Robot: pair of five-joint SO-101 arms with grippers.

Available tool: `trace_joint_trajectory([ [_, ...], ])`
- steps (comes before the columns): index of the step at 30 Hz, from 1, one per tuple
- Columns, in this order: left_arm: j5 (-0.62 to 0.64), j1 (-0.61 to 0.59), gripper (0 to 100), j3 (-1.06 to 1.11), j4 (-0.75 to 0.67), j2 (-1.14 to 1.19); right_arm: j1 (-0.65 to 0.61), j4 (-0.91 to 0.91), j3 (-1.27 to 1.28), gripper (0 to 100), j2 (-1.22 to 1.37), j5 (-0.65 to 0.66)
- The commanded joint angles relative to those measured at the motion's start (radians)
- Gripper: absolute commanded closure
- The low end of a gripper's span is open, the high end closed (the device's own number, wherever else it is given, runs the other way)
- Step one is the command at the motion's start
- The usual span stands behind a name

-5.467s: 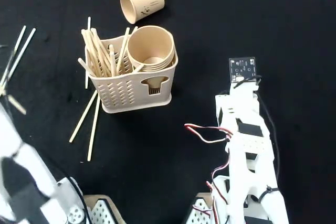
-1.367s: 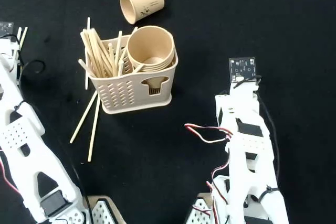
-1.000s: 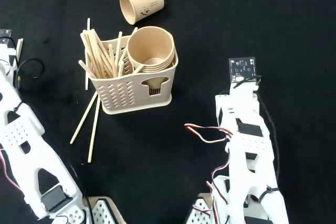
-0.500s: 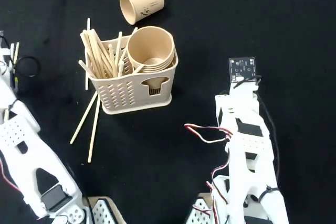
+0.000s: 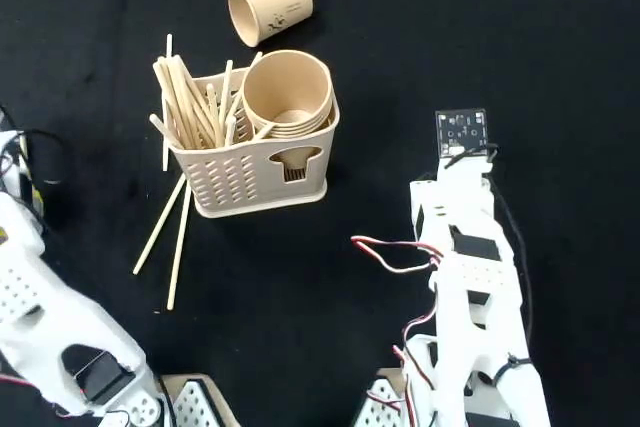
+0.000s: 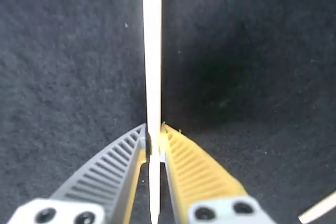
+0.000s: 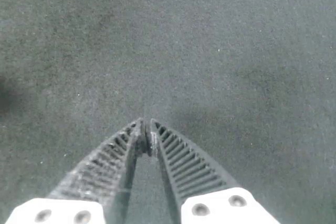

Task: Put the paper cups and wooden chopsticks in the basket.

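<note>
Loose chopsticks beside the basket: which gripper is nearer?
Left. The left gripper, holding another chopstick, is near the loose chopsticks, on their side of the basket; the right gripper is beyond the basket's other side.

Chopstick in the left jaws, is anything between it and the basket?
Yes: loose chopsticks lie between the held chopstick and the basket. The chopsticks already standing in it crowd its nearer compartment.

Beige slotted basket; tan paper cups; pale wooden chopsticks; black table.

Probably a robotics lab — black-clothed table, wired arm.
</note>
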Motion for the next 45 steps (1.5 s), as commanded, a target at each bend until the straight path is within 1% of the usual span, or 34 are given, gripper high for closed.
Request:
trace_joint_trajectory([
  [1, -0.005, 0.007, 97, 0.384, -0.265, -0.298, -0.011, -0.020, -0.004, 98.5, -0.030, 0.008],
  [8, 0.005, 0.008, 97, 0.892, -0.655, -0.752, -0.011, -0.020, -0.004, 98.5, -0.030, 0.008],
  [11, 0.054, 0.008, 97, 1.038, -0.761, -0.922, -0.011, -0.020, -0.004, 98.5, -0.030, 0.008],
  [16, 0.146, 0.013, 97, 1.144, -0.778, -1.129, -0.011, -0.020, -0.004, 98.5, -0.030, 0.008],
  [19, 0.190, 0.053, 97, 1.201, -0.778, -1.246, -0.011, -0.020, -0.004, 98.5, -0.030, 0.008],
  [22, 0.252, 0.104, 97, 1.279, -0.779, -1.410, -0.011, -0.020, -0.004, 98.5, -0.030, 0.008],
  [28, 0.368, 0.234, 97, 1.460, -0.779, -1.903, -0.009, -0.020, -0.004, 98.5, -0.030, 0.008],
  [33, 0.388, 0.361, 97, 1.590, -0.779, -2.371, -0.009, -0.020, -0.004, 98.5, -0.030, 0.008],
  [34, 0.388, 0.394, 97, 1.595, -0.792, -2.403, -0.009, -0.020, -0.004, 98.5, -0.030, 0.008],
  [36, 0.388, 0.441, 97, 1.572, -0.876, -2.340, -0.009, -0.020, -0.004, 98.5, -0.030, 0.008],
  [39, 0.410, 0.476, 97, 1.557, -1.077, -2.237, -0.009, -0.020, -0.004, 98.5, -0.030, 0.008],
  [42, 0.497, 0.513, 97, 1.531, -1.263, -2.211, -0.009, -0.020, -0.004, 98.5, -0.030, 0.008],
  [43, 0.516, 0.530, 97, 1.514, -1.292, -2.209, -0.009, -0.020, -0.004, 98.5, -0.030, 0.008],
  [45, 0.540, 0.581, 97, 1.463, -1.300, -2.209, -0.009, -0.020, -0.004, 98.5, -0.030, 0.008],
])
